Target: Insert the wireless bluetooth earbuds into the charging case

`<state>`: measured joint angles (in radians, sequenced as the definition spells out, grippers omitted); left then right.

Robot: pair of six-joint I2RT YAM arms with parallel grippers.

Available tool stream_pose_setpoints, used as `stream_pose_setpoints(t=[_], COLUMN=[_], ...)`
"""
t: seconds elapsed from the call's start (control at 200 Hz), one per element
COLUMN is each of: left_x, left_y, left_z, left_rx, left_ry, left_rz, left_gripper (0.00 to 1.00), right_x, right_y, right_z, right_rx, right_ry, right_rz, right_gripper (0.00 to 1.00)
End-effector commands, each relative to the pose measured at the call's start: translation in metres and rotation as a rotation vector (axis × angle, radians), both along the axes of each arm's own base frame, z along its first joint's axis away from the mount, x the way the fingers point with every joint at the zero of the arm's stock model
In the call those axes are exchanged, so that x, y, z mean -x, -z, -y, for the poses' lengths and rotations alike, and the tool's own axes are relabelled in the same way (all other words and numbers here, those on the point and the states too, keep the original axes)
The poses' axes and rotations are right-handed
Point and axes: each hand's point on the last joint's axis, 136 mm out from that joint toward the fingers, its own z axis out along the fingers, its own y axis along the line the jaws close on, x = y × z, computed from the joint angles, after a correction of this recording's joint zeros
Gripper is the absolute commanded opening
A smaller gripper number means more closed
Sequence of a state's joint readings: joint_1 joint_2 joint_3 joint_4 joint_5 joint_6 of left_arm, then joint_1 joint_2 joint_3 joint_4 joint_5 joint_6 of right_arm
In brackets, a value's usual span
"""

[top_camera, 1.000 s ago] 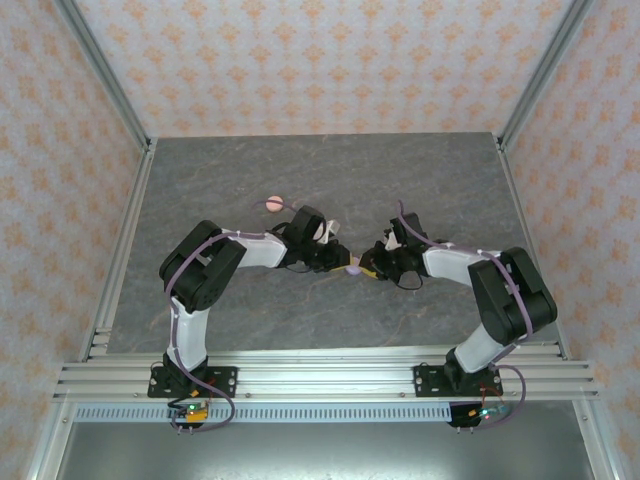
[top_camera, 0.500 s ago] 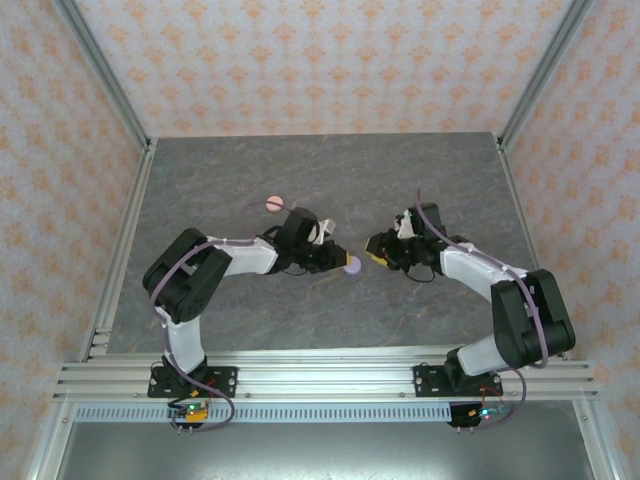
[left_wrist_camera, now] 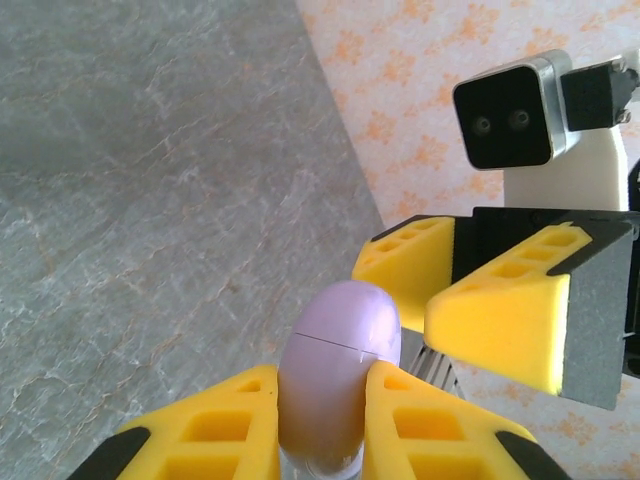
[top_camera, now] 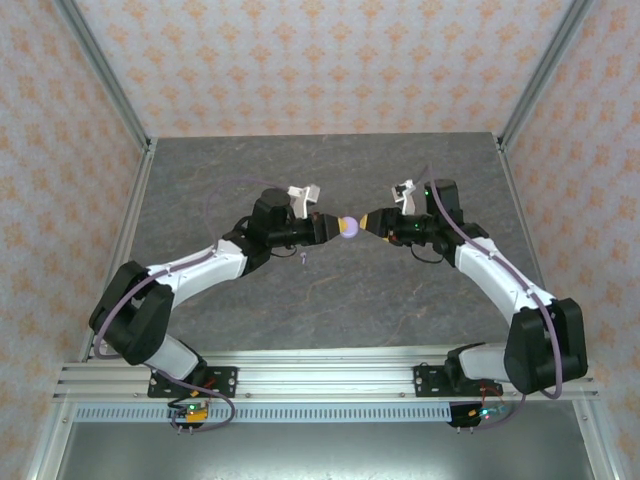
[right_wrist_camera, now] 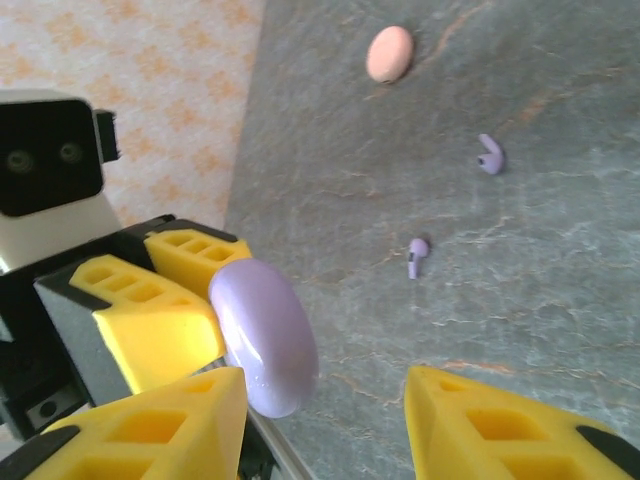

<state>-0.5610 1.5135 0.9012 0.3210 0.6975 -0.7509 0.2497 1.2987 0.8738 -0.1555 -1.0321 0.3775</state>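
Up off the table (top_camera: 400, 300), midway between the two arms: lilac case (top_camera: 349, 228), pinched across its flat sides by the left gripper (left_wrist_camera: 320, 405), jaws narrow on it. Shut, by the look of the seam running round it near the free end, and rounded end aimed straight at the right gripper (right_wrist_camera: 320, 410). Facing the case head-on, jaws wide and holding nothing, one yellow finger (right_wrist_camera: 170, 420) just beside the case's face, the other well apart from it. Judged as the crux: free end of the case pointing into those open jaws, long axis roughly along the line between the two grippers. Probably a lid-opening or a handover next, ahead of any loading of buds.

Down on the table below the case, toward the left arm's side: two lilac earbuds (right_wrist_camera: 417, 255), loose, near each other but apart, neither touched. Tiny, glossy, bulb at one end and short stem at the other. Nearer one with stem roughly toward the case, farther bud (right_wrist_camera: 490, 155) curled sideways. Beyond them, farther again from the case: pink oval case (right_wrist_camera: 390, 53), seemingly shut. Nearer to the buds: left arm, though occupied. Right arm free.
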Motion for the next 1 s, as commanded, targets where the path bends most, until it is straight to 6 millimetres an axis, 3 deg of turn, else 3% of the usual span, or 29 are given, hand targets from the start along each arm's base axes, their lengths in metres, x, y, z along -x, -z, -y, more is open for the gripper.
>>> stream_pose_setpoints(t=[0.0,0.691,0.996], left_x=[-0.002,0.005,0.007], left_y=[-0.013,-0.030,-0.029], left_z=[-0.004,-0.002,-0.001], left_rx=[0.014,0.066,0.070], left_ry=[-0.013,0.017,0.025], left_rz=[0.071,0.110,0.107], left_gripper=[0.21,0.21,0.22], right_x=[0.005,-0.001,-0.001], right_y=[-0.029,-0.028,-0.030], right_z=[-0.010,-0.032,-0.033], right_rx=[-0.056,-0.059,-0.058], right_ry=[-0.080,-0.129,-0.124], right_rz=[0.106,0.088,0.084], right_gripper=[0.47,0.39,0.20])
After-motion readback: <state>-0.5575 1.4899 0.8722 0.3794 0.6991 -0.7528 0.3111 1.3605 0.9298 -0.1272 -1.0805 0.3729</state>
